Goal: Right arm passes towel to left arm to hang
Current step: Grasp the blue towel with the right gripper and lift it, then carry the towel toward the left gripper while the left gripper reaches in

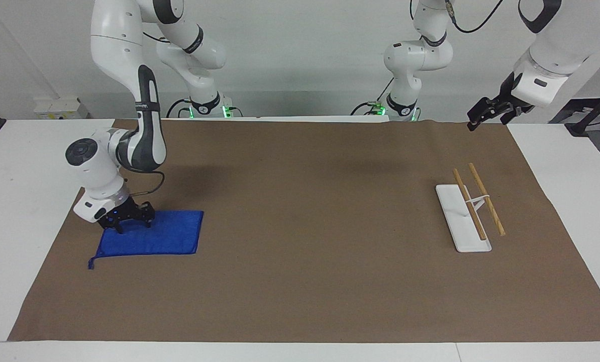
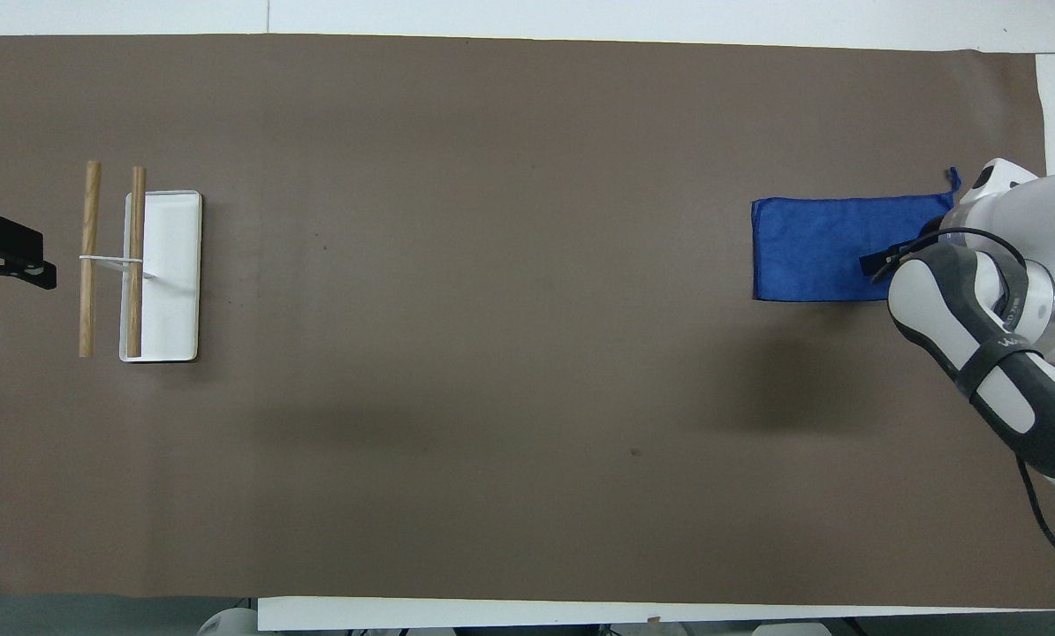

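Towel (image 1: 152, 239) lies flat at lower left of the facing view. Right gripper (image 1: 129, 220), fingers spread, presses onto its robot-side edge, wrist bent steeply down. Left gripper (image 1: 487, 113) waits raised at upper right; its fingers are open.

Rack (image 1: 463, 218) (two wooden bars) on brown mat (image 1: 310, 281)

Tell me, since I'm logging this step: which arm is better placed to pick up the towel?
Right. The right gripper is down at the towel; the left gripper waits above the table's other end.
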Robot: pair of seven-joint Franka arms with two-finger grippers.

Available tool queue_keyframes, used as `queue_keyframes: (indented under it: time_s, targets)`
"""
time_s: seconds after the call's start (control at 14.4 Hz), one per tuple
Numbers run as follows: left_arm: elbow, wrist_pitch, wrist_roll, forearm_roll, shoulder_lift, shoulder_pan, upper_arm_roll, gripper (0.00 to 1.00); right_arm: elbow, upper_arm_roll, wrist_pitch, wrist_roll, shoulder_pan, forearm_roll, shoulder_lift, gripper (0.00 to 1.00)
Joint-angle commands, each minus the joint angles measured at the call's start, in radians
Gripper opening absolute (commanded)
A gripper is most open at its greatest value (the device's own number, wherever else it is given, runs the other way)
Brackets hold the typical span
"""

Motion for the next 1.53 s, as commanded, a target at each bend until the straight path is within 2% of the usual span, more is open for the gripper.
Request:
queue_keyframes:
  time_s: [0.0,0.07,0.14,0.35,0.49,0.83,0.97,1.18,1.32,1.46]
  targets:
    - [-0.005,0.001,0.005,0.01,-0.01,0.001,0.002,1.0,-0.016,0.021,0.016,-0.023,-0.017,0.005,0.005,0.26]
    - [-0.005,0.001,0.004,0.01,-0.008,-0.001,0.002,1.0,-0.014,0.029,0.009,-0.023,-0.019,0.006,0.003,0.1]
    - [-0.005,0.001,0.005,0.01,-0.008,-0.001,0.002,1.0,-0.013,0.03,0.007,-0.023,-0.023,0.005,0.003,0.0]
    - [-0.005,0.001,0.005,0.01,-0.008,0.001,0.002,1.0,0.008,0.058,-0.052,-0.016,-0.04,0.017,-0.012,0.0]
    - [-0.005,0.001,0.005,0.01,-0.008,0.001,0.002,1.0,0.042,0.075,-0.135,-0.004,-0.042,0.09,-0.03,0.0]
    - [-0.005,0.001,0.005,0.01,-0.01,0.001,0.002,1.0,0.114,0.136,-0.341,0.142,-0.043,0.097,-0.079,0.0]
    - [-0.005,-0.001,0.005,0.01,-0.01,0.001,0.002,1.0,0.165,0.188,-0.471,0.302,-0.042,0.097,-0.099,0.0]
    - [-0.005,0.001,0.005,0.01,-0.01,-0.001,0.002,1.0,0.286,0.327,-0.663,0.663,-0.04,0.098,-0.107,0.0]
    - [-0.005,0.001,0.005,0.01,-0.008,0.001,0.002,1.0,0.337,0.427,-0.711,0.88,-0.04,0.123,-0.112,0.0]
    - [-0.005,-0.005,0.004,0.01,-0.01,0.001,0.002,1.0,0.349,0.513,-0.702,1.091,-0.04,0.19,-0.112,0.0]
